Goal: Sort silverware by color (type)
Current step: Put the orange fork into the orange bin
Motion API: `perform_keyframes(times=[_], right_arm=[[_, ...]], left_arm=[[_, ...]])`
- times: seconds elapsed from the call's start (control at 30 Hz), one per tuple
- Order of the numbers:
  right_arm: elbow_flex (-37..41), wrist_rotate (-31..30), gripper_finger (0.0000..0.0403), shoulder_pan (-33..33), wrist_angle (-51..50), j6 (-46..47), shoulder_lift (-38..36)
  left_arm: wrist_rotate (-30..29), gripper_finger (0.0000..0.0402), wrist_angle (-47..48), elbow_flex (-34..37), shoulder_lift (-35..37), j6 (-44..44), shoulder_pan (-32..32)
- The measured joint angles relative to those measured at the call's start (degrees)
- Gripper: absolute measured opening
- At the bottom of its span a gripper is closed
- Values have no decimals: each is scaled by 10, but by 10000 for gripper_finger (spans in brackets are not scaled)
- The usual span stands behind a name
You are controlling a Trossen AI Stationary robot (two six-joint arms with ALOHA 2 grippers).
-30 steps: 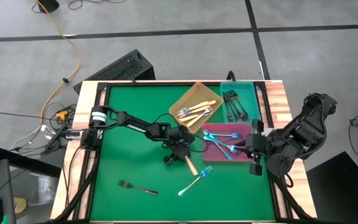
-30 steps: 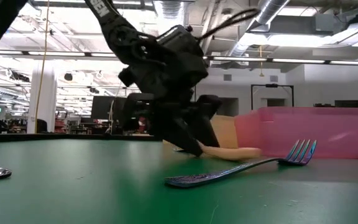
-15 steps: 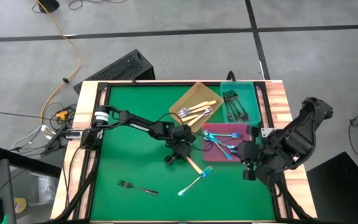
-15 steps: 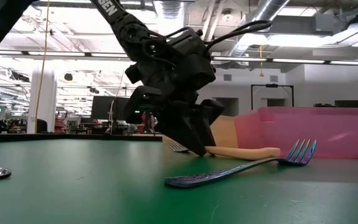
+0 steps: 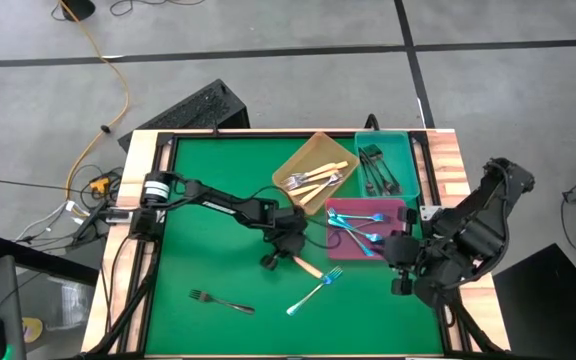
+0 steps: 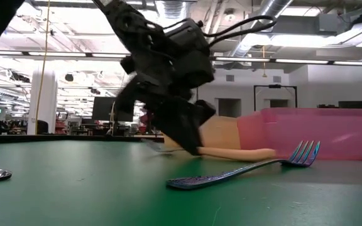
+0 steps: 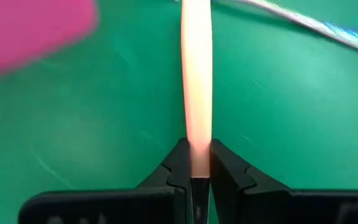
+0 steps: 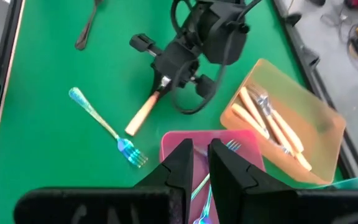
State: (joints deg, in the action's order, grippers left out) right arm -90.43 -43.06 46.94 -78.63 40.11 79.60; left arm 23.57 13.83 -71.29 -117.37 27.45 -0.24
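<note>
My left gripper (image 5: 286, 250) is at the table's middle, shut on a cream-handled fork (image 5: 307, 266); it also shows in the low view (image 6: 192, 145) and in its wrist view (image 7: 196, 169). My right gripper (image 5: 400, 268) hangs over the pink tray's near right corner, its fingers (image 8: 180, 167) close together with nothing between them. A blue-teal fork (image 5: 315, 290) lies flat on the green mat, just near of the cream fork. A black fork (image 5: 220, 300) lies flat at the near left. My left gripper pinches the cream handle (image 7: 196, 146) between its two fingertips, at the handle's end toward the tines (image 8: 159, 92). The fingers slant down from the table's left and lie along the fork. The handle's free end (image 6: 264, 152) rests on the mat.
An orange tray (image 5: 320, 150) with several cream forks, a teal tray (image 5: 400, 150) with black forks and a pink tray (image 5: 393, 208) with blue forks stand at the far right. Raised black rails (image 5: 163, 200) edge the mat.
My right gripper has gone toward the table's near edge and a little left, along the pink tray's right side. My left gripper has rocked over the cream fork, closing on it, and the handle's free end has slid a little along the mat.
</note>
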Motion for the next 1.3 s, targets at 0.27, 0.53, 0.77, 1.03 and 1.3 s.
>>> perform_keyframes(times=[0.27,0.53,0.77,1.03,1.3], right_arm=[[0,-45,72,38,-4,30,-9],[0,-99,72,89,-42,89,-8],[0,-217,72,126,-113,207,-8],[123,-346,72,124,-114,295,-40],[310,-404,72,68,-16,438,-118]], left_arm=[[-36,18,121,25,96,-6,-10],[-77,18,88,171,271,-93,-28],[-168,18,-120,345,465,-198,-54],[-189,18,-424,480,583,-241,-69],[-193,18,-561,506,576,-251,-69]])
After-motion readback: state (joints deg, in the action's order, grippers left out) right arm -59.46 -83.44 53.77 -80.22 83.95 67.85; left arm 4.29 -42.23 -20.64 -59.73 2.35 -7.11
